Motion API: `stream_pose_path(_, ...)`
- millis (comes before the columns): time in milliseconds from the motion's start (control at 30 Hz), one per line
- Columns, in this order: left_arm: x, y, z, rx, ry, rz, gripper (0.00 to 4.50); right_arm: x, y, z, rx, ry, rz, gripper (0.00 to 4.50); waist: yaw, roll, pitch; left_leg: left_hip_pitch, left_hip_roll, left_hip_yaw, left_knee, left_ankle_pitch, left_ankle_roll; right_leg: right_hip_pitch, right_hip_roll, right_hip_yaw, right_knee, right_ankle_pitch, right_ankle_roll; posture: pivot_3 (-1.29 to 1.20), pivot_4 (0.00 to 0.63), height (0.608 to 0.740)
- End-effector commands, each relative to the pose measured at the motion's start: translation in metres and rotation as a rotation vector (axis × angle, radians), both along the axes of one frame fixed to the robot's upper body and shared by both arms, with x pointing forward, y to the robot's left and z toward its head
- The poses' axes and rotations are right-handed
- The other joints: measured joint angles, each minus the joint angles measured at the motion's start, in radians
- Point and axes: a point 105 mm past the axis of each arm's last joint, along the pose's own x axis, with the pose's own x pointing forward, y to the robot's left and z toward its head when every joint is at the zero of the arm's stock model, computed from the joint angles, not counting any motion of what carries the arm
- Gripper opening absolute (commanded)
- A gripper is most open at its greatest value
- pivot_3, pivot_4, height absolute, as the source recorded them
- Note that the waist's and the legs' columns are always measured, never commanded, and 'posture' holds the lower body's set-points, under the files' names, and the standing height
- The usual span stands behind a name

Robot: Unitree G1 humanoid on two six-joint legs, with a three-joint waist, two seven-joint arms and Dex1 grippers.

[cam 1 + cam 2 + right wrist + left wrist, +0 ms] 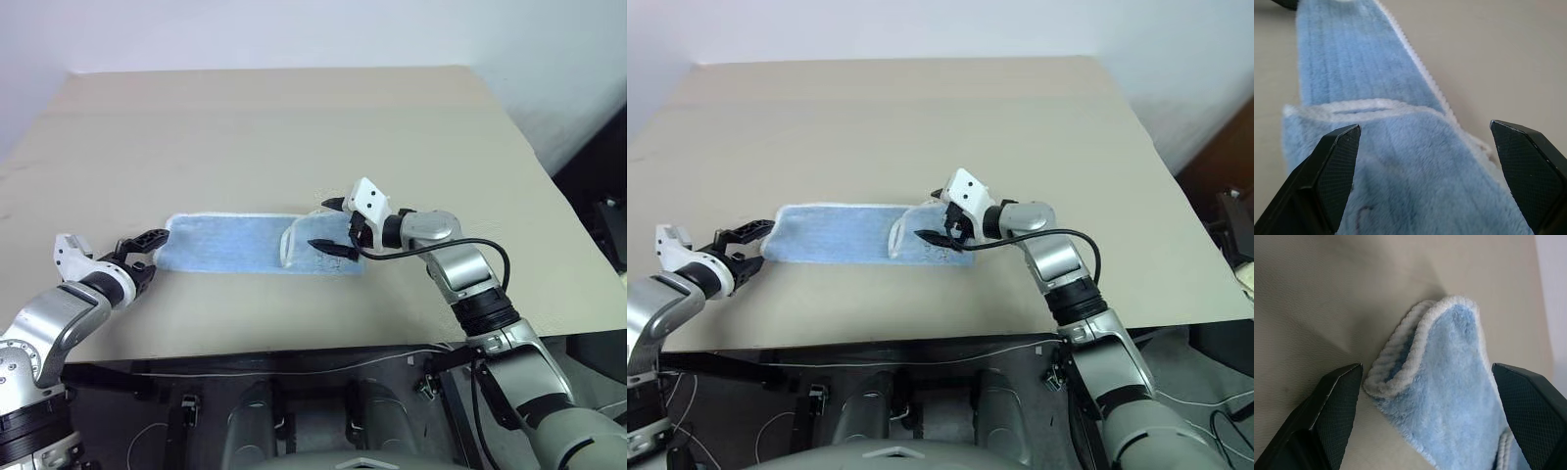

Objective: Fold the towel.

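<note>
The towel point(240, 245) lies as a long strip on the counter point(294, 127), near its front edge, with its right end folded over. The left end effector point(147, 251) is open at the towel's left end, and the right end effector point(331, 226) is open over the folded right end, holding nothing.

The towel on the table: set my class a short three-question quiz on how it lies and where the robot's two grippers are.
1. True or false: the towel lies rolled into a ball.
2. Which gripper is at the end with the turned-over flap? A) left gripper B) right gripper
3. Fill in: both grippers' fingers stand ____.

Key: 1 false, it lies as a long strip on the table; 2 B; 3 open.
</note>
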Motion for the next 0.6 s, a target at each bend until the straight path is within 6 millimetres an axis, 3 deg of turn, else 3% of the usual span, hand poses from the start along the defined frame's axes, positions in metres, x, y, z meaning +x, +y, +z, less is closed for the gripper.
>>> stream_pose_path(33,0.005,-0.006,-0.009,-0.061,0.011,-0.003,4.45,0.004,0.000,0.016,0.013,-0.074,-0.012,4.46,0.011,0.000,0.000,0.000,0.000,0.000,0.000,0.000,0.000,0.000,0.000,0.000,0.000,0.000,0.000,0.00,0.150,0.692)
stream_pose_path(133,0.007,-0.007,-0.008,-0.071,0.004,-0.001,4.45,0.003,0.000,0.016,0.021,-0.065,-0.016,4.46,0.015,0.001,0.000,0.000,0.000,-0.002,0.000,0.000,0.000,0.001,0.000,-0.001,-0.001,0.000,0.000,0.00,0.150,0.692)
stream_pose_path(233,0.009,-0.011,-0.008,-0.084,0.001,-0.011,3.92,0.005,0.000,0.017,0.030,-0.059,-0.029,4.50,0.015,0.001,0.000,0.000,0.000,-0.002,-0.003,0.000,0.000,0.001,0.000,-0.002,-0.004,0.001,-0.002,0.00,0.150,0.692)
stream_pose_path(600,0.015,-0.020,-0.003,-0.078,-0.020,-0.045,0.08,0.011,-0.001,0.019,0.049,-0.069,-0.068,4.50,0.010,0.001,0.000,-0.001,-0.001,-0.002,-0.010,0.000,0.000,0.007,0.002,-0.005,-0.016,0.005,-0.002,0.00,0.150,0.692)
